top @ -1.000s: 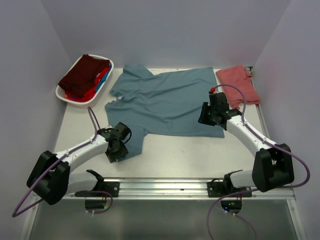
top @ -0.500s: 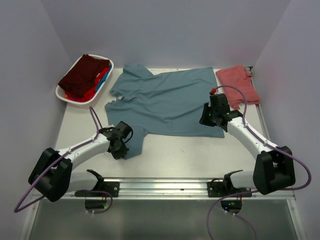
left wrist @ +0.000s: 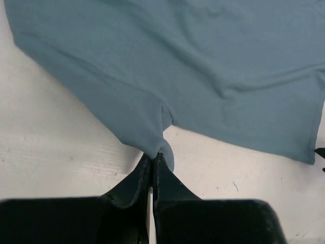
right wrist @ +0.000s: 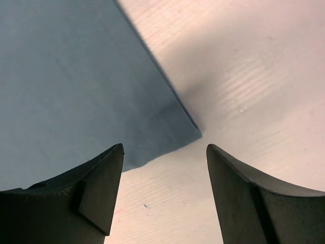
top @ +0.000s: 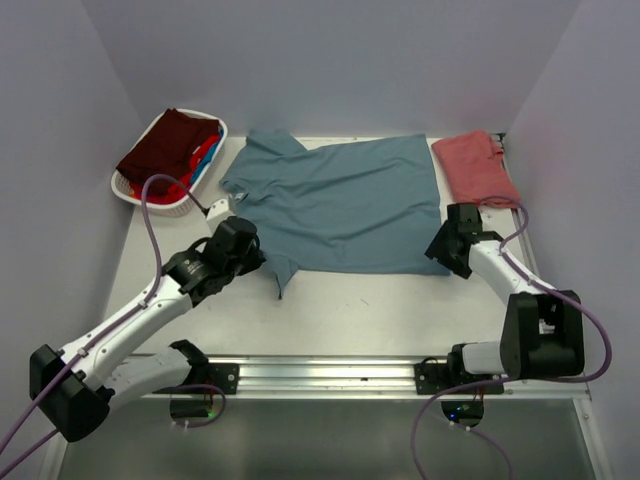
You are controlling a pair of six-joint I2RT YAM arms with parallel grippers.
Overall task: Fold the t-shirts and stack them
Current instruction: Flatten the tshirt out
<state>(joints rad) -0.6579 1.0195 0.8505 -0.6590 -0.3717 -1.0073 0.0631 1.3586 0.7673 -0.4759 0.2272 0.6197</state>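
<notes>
Here, left gripper [left wrist: 154,157] pinches teal t-shirt [top: 340,200] — tightly; right gripper [right wrist: 165,148] gapes.

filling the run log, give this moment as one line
left gripper: shut on large teal-blue cloth t-shirt | right gripper: open above its corner

Around me, pale lavender walls close in on three sides: left wall [top: 60,100], back wall [top: 330,60], right wall [top: 590,120]. Below me lies a white desk [top: 350,300], faintly grained. A metal rail [top: 330,373] runs along its near edge. The light is soft and even, and the shadows are faint.
</notes>
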